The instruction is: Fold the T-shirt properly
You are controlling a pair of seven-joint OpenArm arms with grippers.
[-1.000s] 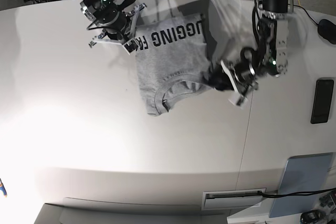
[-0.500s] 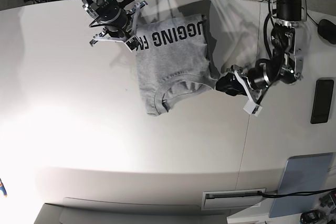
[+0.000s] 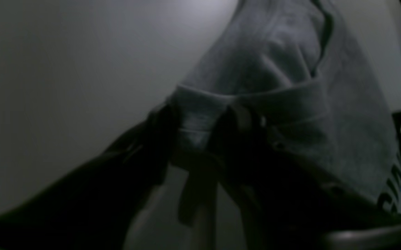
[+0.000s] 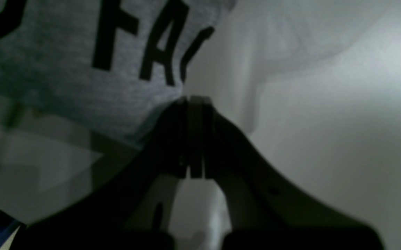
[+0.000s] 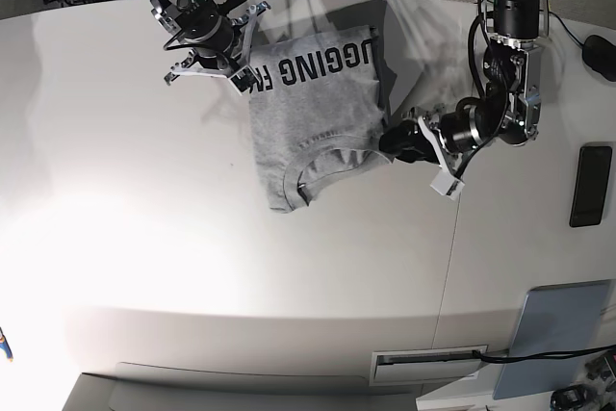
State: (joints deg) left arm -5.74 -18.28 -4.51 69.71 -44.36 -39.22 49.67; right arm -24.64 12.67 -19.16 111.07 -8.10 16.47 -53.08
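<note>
**A:** Where was the T-shirt (image 5: 313,113) at that point?

**B:** Lying on the white table (image 5: 192,267), up near the far edge, partly folded, with the black lettering (image 5: 322,63) facing up and the ribbed collar (image 5: 322,166) at the nearer end.

**A:** And the left gripper (image 5: 402,141)?

**B:** Down at the shirt's corner beside the collar. In the left wrist view its jaws were closing on a hemmed fold of the grey cloth (image 3: 200,121), with more fabric bunched up beyond them.

**A:** The right gripper (image 5: 248,69)?

**B:** At the opposite end, right by the start of the lettering. In the right wrist view the jaws were pressed together at the shirt's edge (image 4: 172,100), just below the letters. It was too dark there to see cloth between the jaws, so I couldn't tell whether they held it.

**A:** Anything else around?

**B:** A dark phone (image 5: 589,185) lay well off to the side.
</note>
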